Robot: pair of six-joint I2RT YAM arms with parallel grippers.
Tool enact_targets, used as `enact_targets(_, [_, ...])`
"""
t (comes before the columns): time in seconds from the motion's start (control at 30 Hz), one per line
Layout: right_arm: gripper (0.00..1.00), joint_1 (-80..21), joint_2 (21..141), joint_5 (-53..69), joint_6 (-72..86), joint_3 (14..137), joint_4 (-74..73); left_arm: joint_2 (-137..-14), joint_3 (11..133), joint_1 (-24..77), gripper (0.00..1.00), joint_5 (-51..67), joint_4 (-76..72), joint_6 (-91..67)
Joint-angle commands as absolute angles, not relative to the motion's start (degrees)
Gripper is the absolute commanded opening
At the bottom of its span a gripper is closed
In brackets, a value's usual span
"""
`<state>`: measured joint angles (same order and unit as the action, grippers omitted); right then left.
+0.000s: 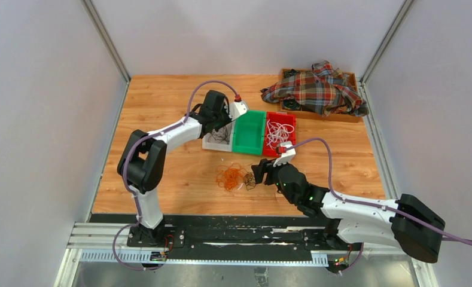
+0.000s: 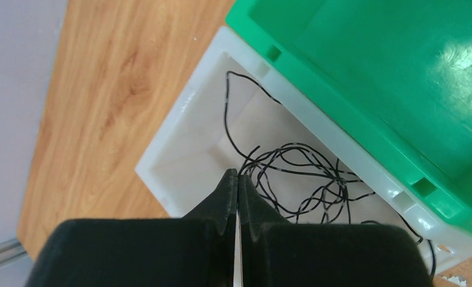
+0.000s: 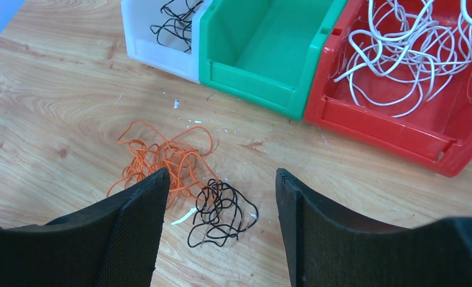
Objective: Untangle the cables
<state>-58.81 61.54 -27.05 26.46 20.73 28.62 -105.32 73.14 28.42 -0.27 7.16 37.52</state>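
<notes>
cable status
left claw (image 2: 237, 179) clenched above white bin (image 2: 179, 119) (black cables (image 2: 308, 173) inside); right claw (image 3: 221, 174) released over tangle (image 3: 218, 209) on desk (image 3: 353, 185)

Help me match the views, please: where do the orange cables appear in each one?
Top external: the orange cables lie on the table at lower centre, nearer the arms than the green bin.
Left wrist: not in it.
Right wrist: lower left, beside the black tangle.
Shared landmark: the green bin, in all three.

White-black arms (image 1: 176, 133), purple cables (image 1: 460, 240)
</notes>
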Motion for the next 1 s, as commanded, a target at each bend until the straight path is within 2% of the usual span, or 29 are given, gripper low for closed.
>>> enact_targets(0.0, [0.66, -57.6, 59.9, -27.1, 28.2, 22.4, 25.1, -108.0, 72.9, 28.5, 0.0, -0.1, 7.5, 36.2])
enact_targets(0.1, [0.69, -57.5, 59.7, -26.8, 28.5, 22.9, 23.8, -109.6, 73.9, 28.5, 0.01, 0.1, 8.1, 34.8])
enact_targets(0.3, [0.81, -57.2, 58.8, -26.2, 29.0, 23.2, 21.9, -111.5, 76.1, 28.4, 0.02, 1.2, 12.2, 33.3])
enact_targets(0.33, [0.82, -57.1, 58.6, -26.2, 29.0, 23.2, 21.6, -111.8, 76.7, 28.4, 0.08, 1.5, 13.5, 33.2])
enact_targets(0.37, [0.83, -57.0, 58.4, -26.2, 29.1, 23.2, 21.3, -111.9, 77.6, 28.2, 0.2, 2.1, 15.2, 33.0])
enact_targets(0.47, [0.83, -56.8, 57.9, -24.3, 28.9, 23.2, 20.9, -111.8, 81.0, 27.5, 0.42, 4.1, 20.7, 31.5])
enact_targets(0.63, [0.84, -56.5, 58.1, -22.8, 28.5, 23.4, 20.8, -108.7, 86.0, 26.5, 0.56, 6.3, 24.8, 30.5])
enact_targets(0.87, [0.83, -56.4, 57.8, -22.0, 28.7, 23.6, 20.6, -106.3, 94.2, 25.1, 0.84, 8.4, 33.2, 32.2])
enact_targets(0.97, [0.83, -56.4, 57.5, -21.7, 28.6, 23.6, 20.2, -105.2, 95.4, 24.5, 0.86, 10.8, 37.0, 33.7])
